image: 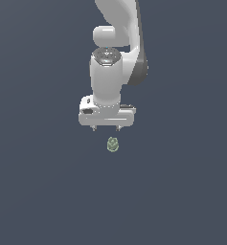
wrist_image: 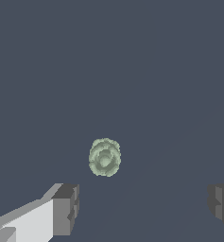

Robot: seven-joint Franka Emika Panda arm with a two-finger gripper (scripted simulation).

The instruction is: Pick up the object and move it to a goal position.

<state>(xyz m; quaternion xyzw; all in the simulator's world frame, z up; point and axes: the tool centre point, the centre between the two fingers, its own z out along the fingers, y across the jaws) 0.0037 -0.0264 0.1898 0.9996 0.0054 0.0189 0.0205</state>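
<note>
The object [image: 113,144] is a small pale grey-green bumpy rounded lump on the dark grey floor, just below the gripper in the exterior view. It shows in the wrist view [wrist_image: 104,157] as a rough round knob. My white gripper [image: 106,128] hangs above it with both short fingertips pointing down and spread apart, open and empty. In the wrist view the gripper [wrist_image: 144,208] shows one finger [wrist_image: 65,209] and the other finger [wrist_image: 222,203] wide apart, with the object beyond the gap and nearer the first finger. Nothing is held.
The white arm [image: 117,43] rises above the gripper to the top of the exterior view. The plain dark grey floor [image: 38,191] fills the rest of both views.
</note>
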